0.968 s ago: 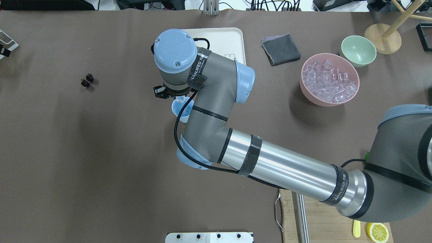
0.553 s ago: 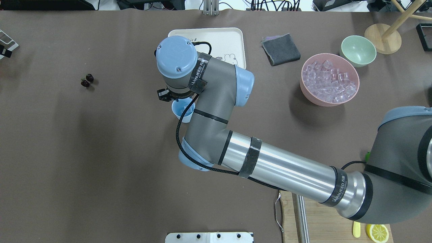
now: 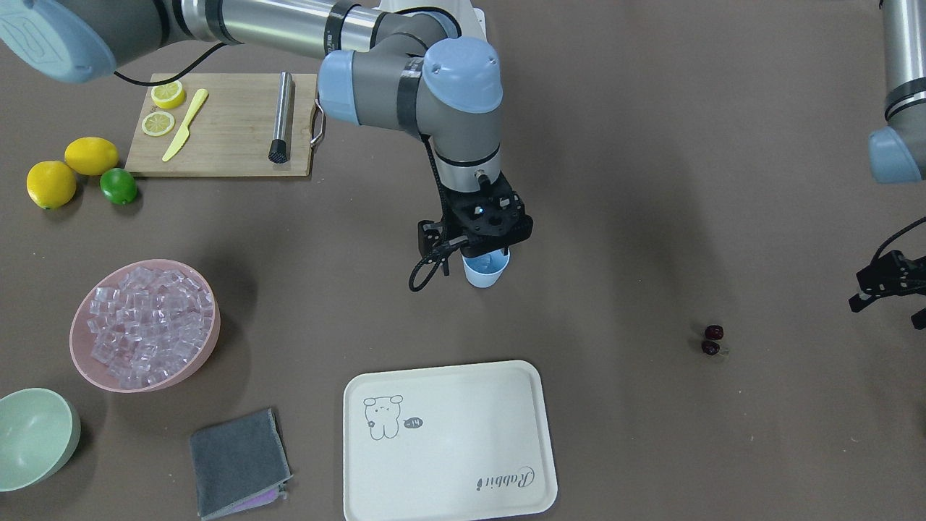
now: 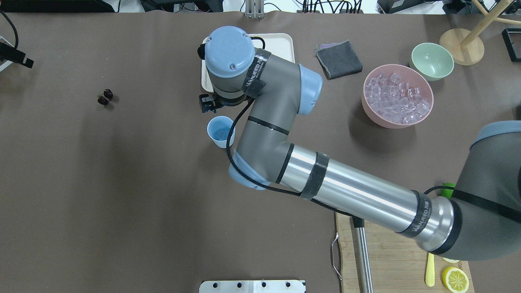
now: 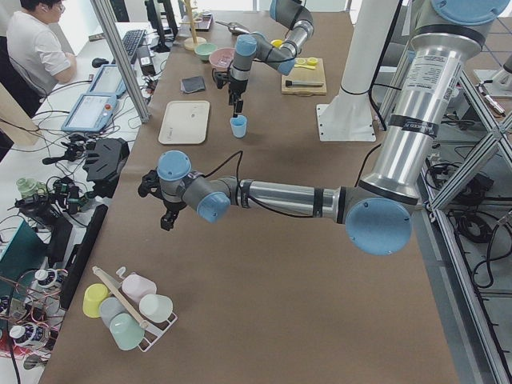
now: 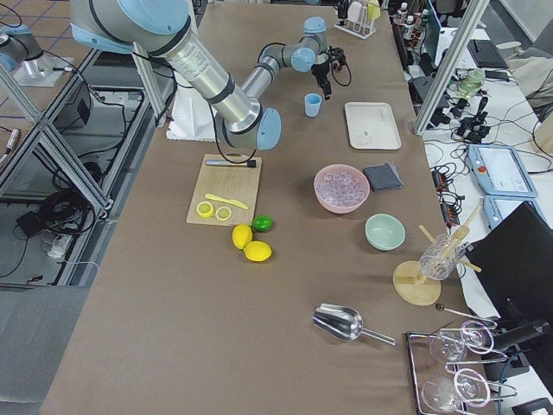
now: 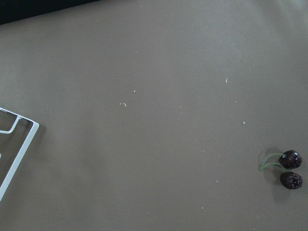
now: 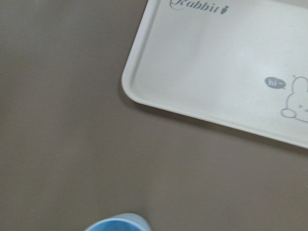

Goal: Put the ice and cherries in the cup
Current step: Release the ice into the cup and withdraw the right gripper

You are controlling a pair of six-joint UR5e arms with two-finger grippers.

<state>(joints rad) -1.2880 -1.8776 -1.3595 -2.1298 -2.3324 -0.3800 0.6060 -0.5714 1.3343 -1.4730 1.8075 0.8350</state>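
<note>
While the right gripper (image 3: 485, 242) hangs just above the cup (image 4: 220, 131), its wrist and black housing hide the fingers in every view, but it is wide open and holds nothing. The cup, a light blue tumbler, stands upright on the brown table (image 4: 122, 183) and serves as reference for all positions. Whether anything lies inside the cup cannot be made out. The ice (image 4: 397, 97), a heap of clear pinkish cubes, fills a pink bowl (image 4: 365, 103) well to the robot's right of the cup. The cherries (image 4: 105, 97), a dark joined pair on a green stem, lie on the bare table well to the robot's left of the cup. The left gripper (image 3: 888, 293) hovers on that same side, farther from the cup than the cherries. Its fingers are cut by the frame edge, but they are wide open. A cream tray (image 4: 281, 44) lies just beyond the cup, away from the robot. A grey cloth (image 4: 338, 60) and a pale green bowl (image 4: 431, 61) lie beyond the cup on the pink bowl's side.
</note>
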